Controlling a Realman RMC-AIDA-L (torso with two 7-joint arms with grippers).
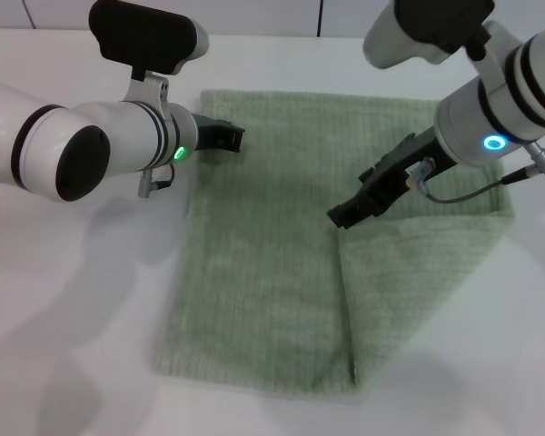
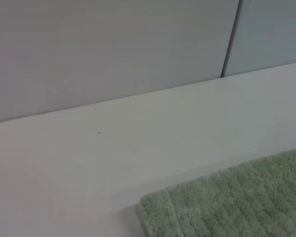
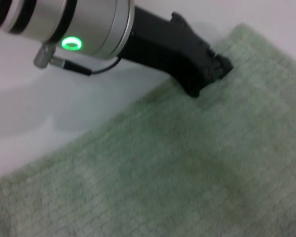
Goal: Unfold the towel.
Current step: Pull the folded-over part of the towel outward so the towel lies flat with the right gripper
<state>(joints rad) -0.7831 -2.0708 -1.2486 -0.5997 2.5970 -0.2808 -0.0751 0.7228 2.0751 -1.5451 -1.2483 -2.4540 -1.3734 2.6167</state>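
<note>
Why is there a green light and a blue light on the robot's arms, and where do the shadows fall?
Head view: a green ring glows on the left arm by the left pincer, a blue ring above the right pincer; soft grey arm shadows lie on the white table and darken the towel. Right wrist view: the green ring shows again, towel shaded below. Left wrist view: even light, no glare.

The towel (image 1: 272,245) lies on the table (image 1: 73,345). The left gripper (image 1: 229,138) sits at its far left edge. The right gripper (image 1: 343,216) is above its right half.
</note>
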